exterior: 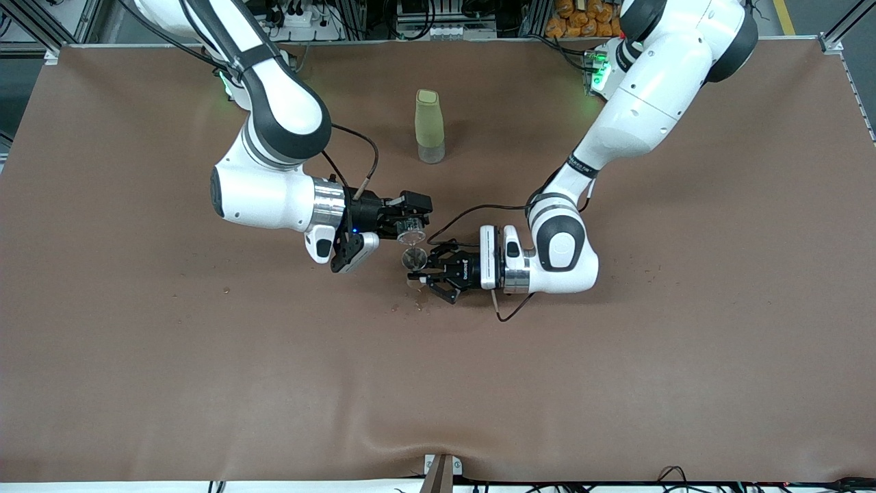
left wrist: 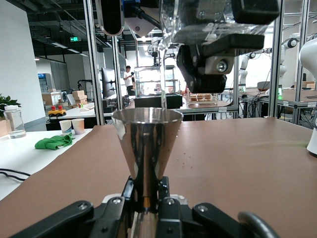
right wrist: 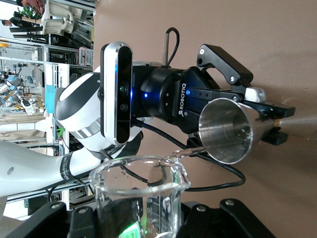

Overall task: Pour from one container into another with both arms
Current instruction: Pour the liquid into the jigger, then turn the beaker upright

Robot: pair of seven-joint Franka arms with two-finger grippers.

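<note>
While both arms meet near mid-table, going from the right arm's end: the brown table (exterior: pixel 137 383) has wide bare surface at this end, edge well clear of the arms. The right gripper (exterior: pixel 408 220) hangs over mid-table, fingers clamped tight on the glass cup (exterior: pixel 410 237), which is tipped with its mouth just above the jigger (exterior: pixel 413 259). In the right wrist view the cup's rim (right wrist: pixel 139 171) fills the foreground, spout lip pointing at the jigger's open mouth (right wrist: pixel 225 130), and a thin clear stream bridges the two. In the left wrist view the stream drops from the cup (left wrist: pixel 171 20) into the jigger's upper cone (left wrist: pixel 147 141). The left gripper (exterior: pixel 426 275) is held well above the table just beside the right gripper, fingers (left wrist: pixel 168 208) closed on the jigger's narrow waist, holding it upright. Small specks (exterior: pixel 409 306) dot the table under the grippers, nearer the front camera. The green bottle (exterior: pixel 430 127) stands upright, farther from the front camera than both grippers, well apart from them. Toward the left arm's end the table is open to its edge, and the strip nearest the front camera is open too, with a rippled edge.
</note>
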